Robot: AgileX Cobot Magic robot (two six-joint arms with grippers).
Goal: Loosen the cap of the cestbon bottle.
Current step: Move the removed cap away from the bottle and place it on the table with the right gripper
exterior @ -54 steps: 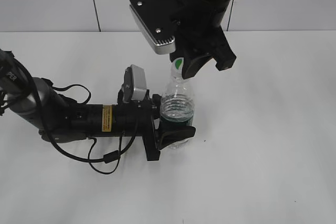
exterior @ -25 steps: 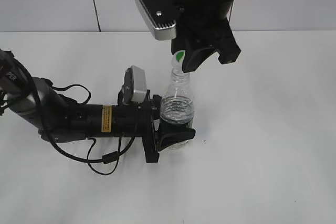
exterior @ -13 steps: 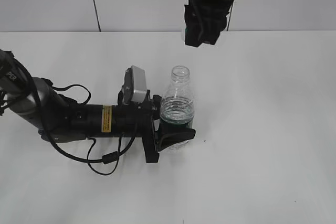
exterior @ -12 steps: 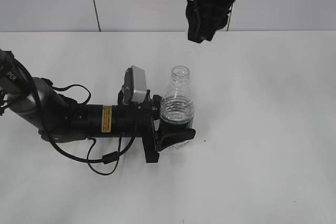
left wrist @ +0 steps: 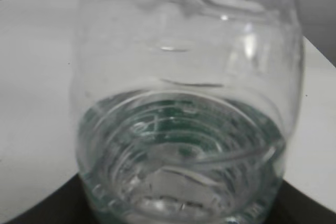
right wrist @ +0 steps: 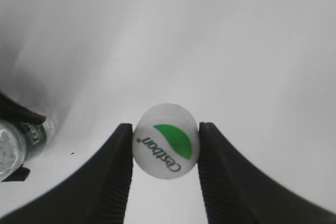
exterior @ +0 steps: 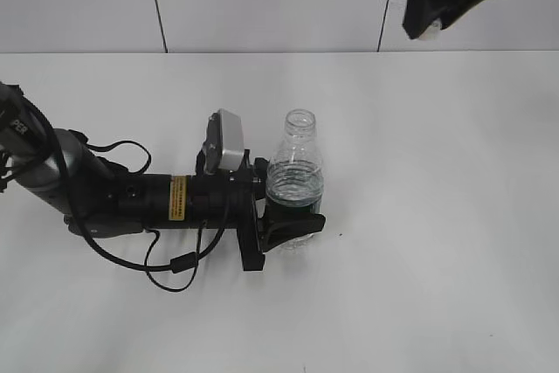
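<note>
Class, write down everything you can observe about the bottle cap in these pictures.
The cap is a small, round, white plastic screw cap. Its top bears a green leaf-shaped mark and the word "Cestbon" in dark letters. It is off the cestbon bottle, whose neck stands open. The right end effector pinches it between two black fingers, one touching each side, with the printed top facing the wrist camera. It is held in the air above the white table, up and to the right of the bottle.
</note>
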